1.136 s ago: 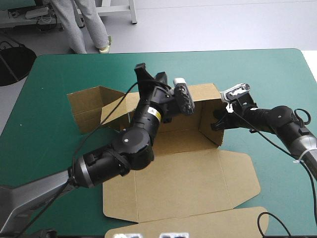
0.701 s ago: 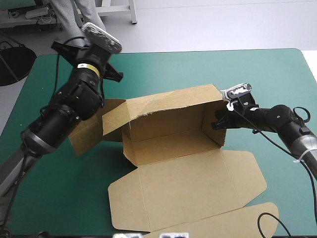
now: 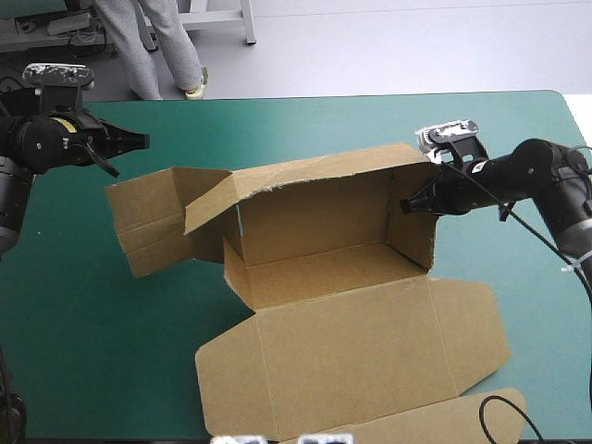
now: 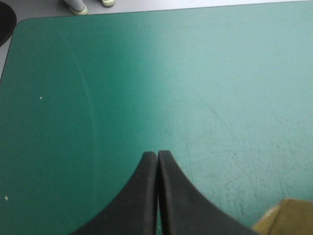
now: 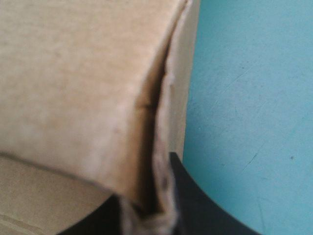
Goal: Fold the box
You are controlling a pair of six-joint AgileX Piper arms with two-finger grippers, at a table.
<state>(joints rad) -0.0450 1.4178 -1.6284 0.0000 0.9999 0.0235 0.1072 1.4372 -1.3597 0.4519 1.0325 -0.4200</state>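
At ten o'clock on the teal-green table cover (image 3: 305,120) we see the left gripper (image 3: 141,141) clenched and empty, apart from the brown cardboard box (image 3: 324,268), which is at the centre with raised walls. At its two o'clock corner the right gripper (image 3: 413,203) grasps the wall.

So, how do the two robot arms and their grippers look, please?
The left arm and the right arm are black, made of rounded glossy segments. The left one carries a small yellow label near the wrist. The left gripper and the right gripper each have two straight black fingers tapering to narrow tips.
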